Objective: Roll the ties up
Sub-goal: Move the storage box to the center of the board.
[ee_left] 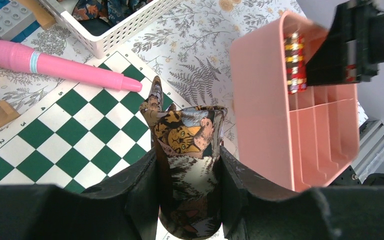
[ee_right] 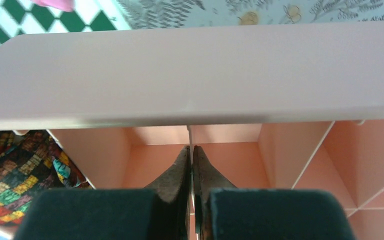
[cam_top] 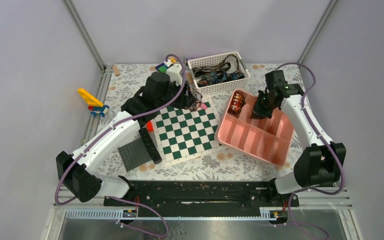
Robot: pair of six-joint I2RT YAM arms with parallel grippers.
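Observation:
A cat-patterned tie [ee_left: 190, 170], rolled into a coil, sits between the fingers of my left gripper [ee_left: 188, 150], which holds it above the chessboard's far right corner [cam_top: 192, 102]. A second rolled tie [cam_top: 237, 102], red and gold, stands in the far left compartment of the pink tray [cam_top: 252, 137]; it also shows at the left edge of the right wrist view [ee_right: 15, 165]. More ties lie in the white basket [cam_top: 218, 72]. My right gripper [ee_right: 190, 150] reaches down into the tray, shut on a thin divider wall [ee_right: 190, 132].
A green and white chessboard [cam_top: 187, 130] lies mid-table with a pink marker [ee_left: 65, 67] at its far edge. Grey and black plates [cam_top: 140, 150] lie to its left. Toy blocks [cam_top: 166, 64] and a yellow toy [cam_top: 92, 100] sit at the far left.

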